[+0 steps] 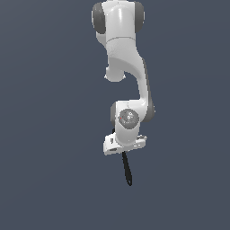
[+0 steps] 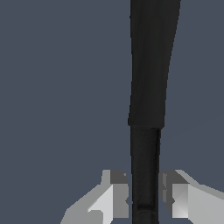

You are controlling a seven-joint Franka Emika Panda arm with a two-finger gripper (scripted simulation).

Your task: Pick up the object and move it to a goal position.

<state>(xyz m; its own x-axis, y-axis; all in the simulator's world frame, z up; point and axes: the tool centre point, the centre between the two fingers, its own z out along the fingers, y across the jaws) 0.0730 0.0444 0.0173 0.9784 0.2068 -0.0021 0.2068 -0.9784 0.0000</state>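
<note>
Gripper (image 2: 144, 199) narrowly clasps black utensil (image 2: 148, 87).

Open dark grey ground lies on every side of the gripper (image 1: 123, 152) in the exterior view, with nothing standing near. Only the black utensil (image 1: 127, 168) juts out beyond the fingers (image 2: 114, 197), filling the gap between them, apparently pinched.

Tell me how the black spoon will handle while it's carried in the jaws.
The spoon looks stiff: it lies crosswise through the fingers without sagging. Probably light, being so slim. Held partway along between narrow fingers, with its handle sticking out, it may pivot or slip if swung fast.
</note>
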